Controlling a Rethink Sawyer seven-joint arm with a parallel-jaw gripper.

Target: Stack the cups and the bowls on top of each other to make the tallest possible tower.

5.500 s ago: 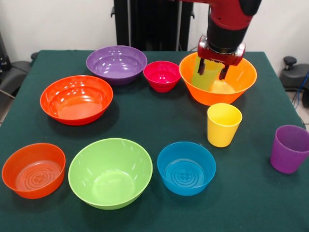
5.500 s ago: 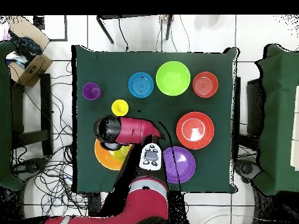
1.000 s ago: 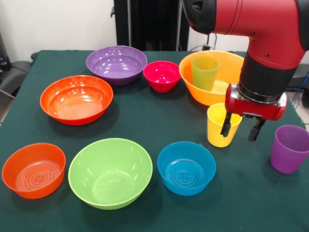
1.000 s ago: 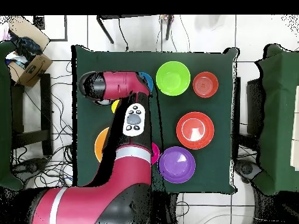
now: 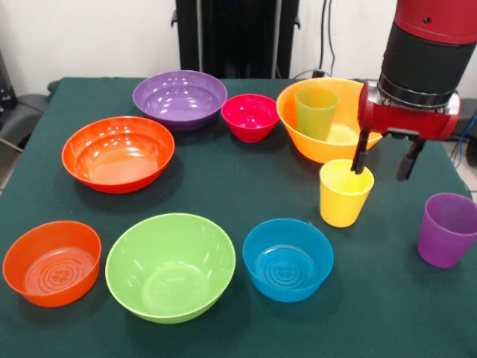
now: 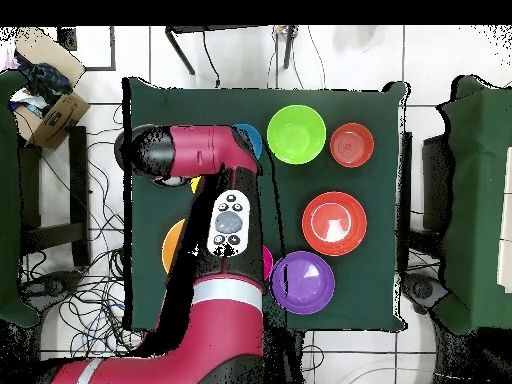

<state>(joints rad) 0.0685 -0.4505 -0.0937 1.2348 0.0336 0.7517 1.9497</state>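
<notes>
Hovering above and just right of the yellow cup (image 5: 345, 192), the hand (image 5: 385, 161) hangs empty, fingers spread apart. Green cup (image 5: 316, 112) stands inside the big orange bowl (image 5: 294, 119); purple cup (image 5: 447, 229) stands alone on the counter (image 5: 223, 186).

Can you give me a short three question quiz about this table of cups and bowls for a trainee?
1. True or false: the green cup stands inside the big orange bowl.
2. Which cup is nearest the hand? A) purple B) yellow C) green
3. Fill in: the small pink bowl sits between the big orange bowl and the ______ bowl.

Key:
1. True.
2. B, the yellow cup; the open hand hangs just above it, holding nothing, while the purple cup stands off to the side.
3. Purple; the purple bowl is its other neighbour.
</notes>
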